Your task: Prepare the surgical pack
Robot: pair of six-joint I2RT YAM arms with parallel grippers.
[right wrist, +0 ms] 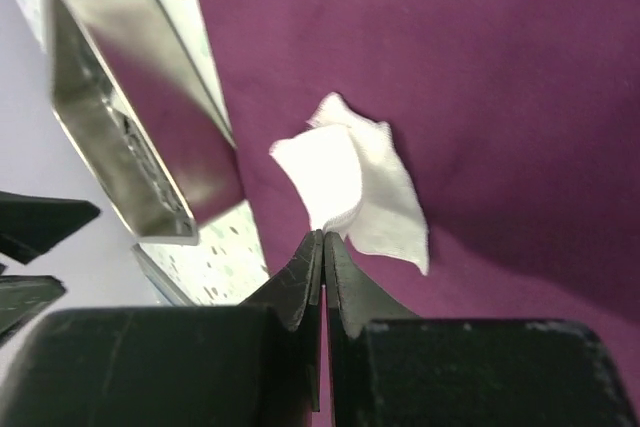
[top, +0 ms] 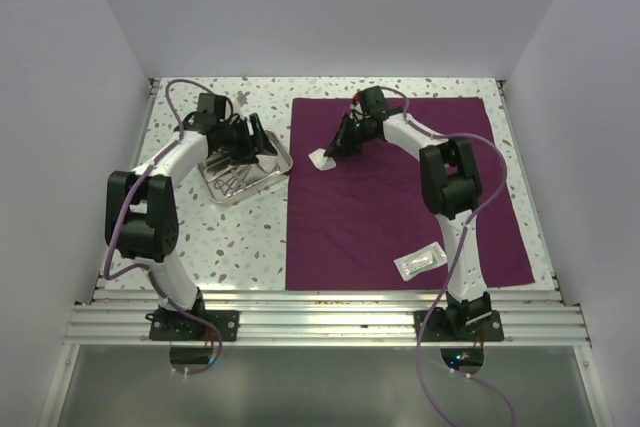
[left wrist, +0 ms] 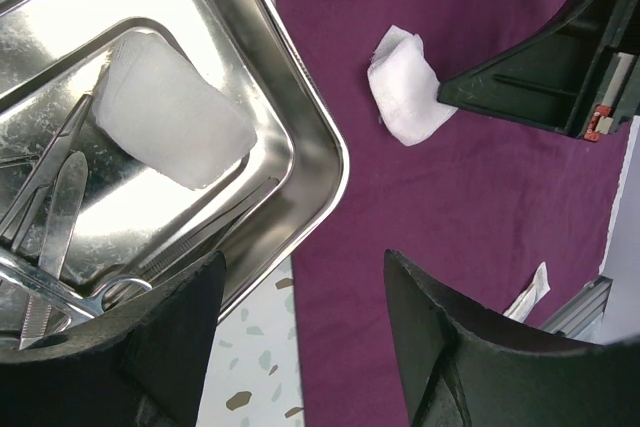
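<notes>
The purple-maroon drape (top: 400,197) lies flat on the right half of the table. My right gripper (right wrist: 324,235) is shut on the edge of a white gauze square (right wrist: 375,182), holding it just above the drape's far left part; the square also shows in the top view (top: 321,160) and the left wrist view (left wrist: 408,97). The steel tray (top: 282,164) sits left of the drape and holds instruments (left wrist: 60,217) and a second gauze square (left wrist: 175,122). My left gripper (left wrist: 300,337) is open, over the tray's right corner. A clear pouch (top: 420,262) lies on the drape's near part.
The speckled tabletop (top: 230,247) shows left of the drape. An aluminium rail (top: 320,322) runs along the near edge. White walls enclose the table on three sides.
</notes>
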